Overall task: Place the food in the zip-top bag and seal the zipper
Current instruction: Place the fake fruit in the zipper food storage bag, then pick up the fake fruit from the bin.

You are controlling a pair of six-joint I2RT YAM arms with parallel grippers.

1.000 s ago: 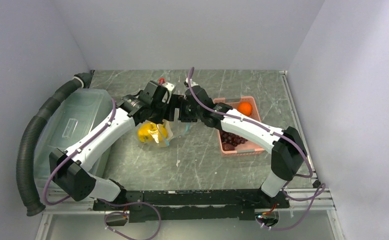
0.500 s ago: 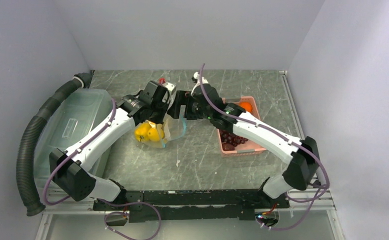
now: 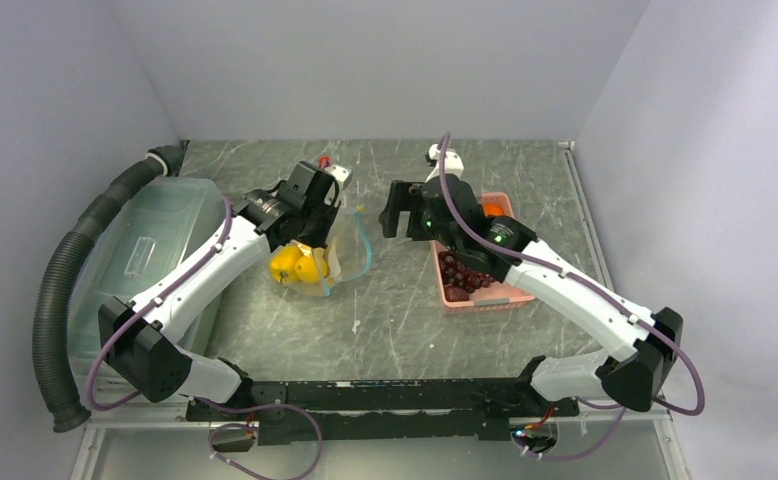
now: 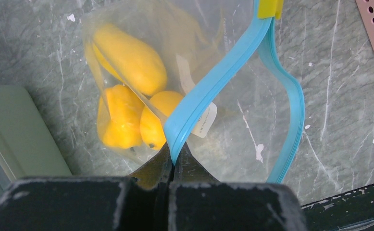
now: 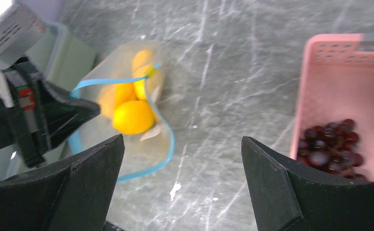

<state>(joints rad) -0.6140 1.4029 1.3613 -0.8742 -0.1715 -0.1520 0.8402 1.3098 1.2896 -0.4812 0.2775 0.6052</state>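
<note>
The clear zip-top bag (image 3: 337,256) lies left of centre with its mouth gaping. Three yellow food pieces sit inside: an oblong fruit (image 4: 130,57), a bell pepper (image 4: 120,122) and a lemon (image 4: 158,118). My left gripper (image 4: 175,156) is shut on the near side of the teal zipper (image 4: 214,82), holding that edge up. The zipper's other side (image 4: 295,110) bows out over the table. My right gripper (image 5: 182,138) hangs open and empty above bare table between the bag and the basket. Dark grapes (image 5: 331,144) and an orange ball (image 3: 492,210) lie in the basket.
The pink perforated basket (image 3: 510,297) stands right of centre, under my right arm. A large translucent lidded bin (image 3: 145,250) and a black ribbed hose (image 3: 55,300) fill the left side. Grey walls close in the table on three sides.
My right gripper has pulled away from the bag's mouth, moving right toward the basket with its jaws a little wider. The left gripper keeps its hold and the bag mouth stays open.
</note>
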